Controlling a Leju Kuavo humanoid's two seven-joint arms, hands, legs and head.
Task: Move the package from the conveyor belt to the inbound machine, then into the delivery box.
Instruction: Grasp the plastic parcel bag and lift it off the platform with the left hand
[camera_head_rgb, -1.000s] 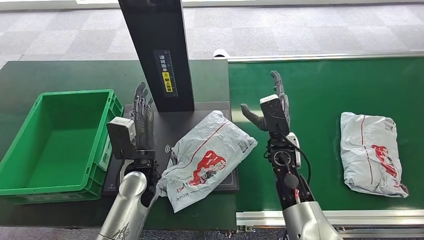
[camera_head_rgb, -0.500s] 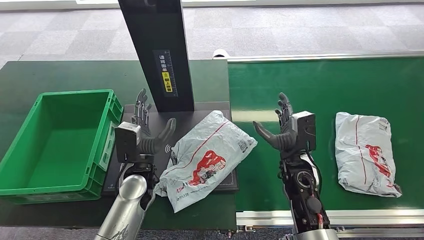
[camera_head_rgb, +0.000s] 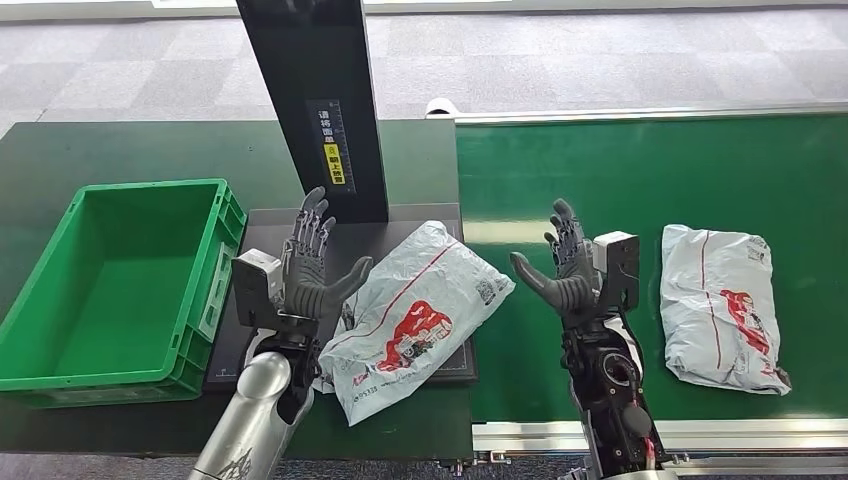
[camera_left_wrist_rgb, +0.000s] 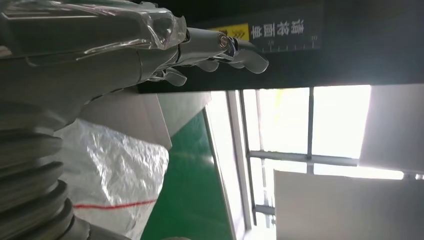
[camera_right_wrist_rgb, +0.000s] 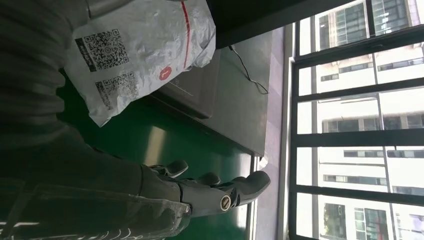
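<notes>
While both hands are raised with fingers spread and nothing held, a grey plastic package (camera_head_rgb: 415, 315) with a red print is seen lying on the dark plate of the inbound machine (camera_head_rgb: 400, 215), its lower corner overhanging the plate's front edge. The left hand (camera_head_rgb: 310, 270) is held upright just beside the package's left edge, thumb towards it; whether the thumb touches the plastic cannot be told. The right hand (camera_head_rgb: 562, 270) is held open over the green conveyor belt (camera_head_rgb: 640, 170), palm turned towards the package and apart from it. A second package (camera_head_rgb: 718, 305) of the same kind is found lying on the belt to the right of that hand. The green delivery box (camera_head_rgb: 120, 280) is set to the left of the machine, whose black column (camera_head_rgb: 320, 100) rises behind the plate.
</notes>
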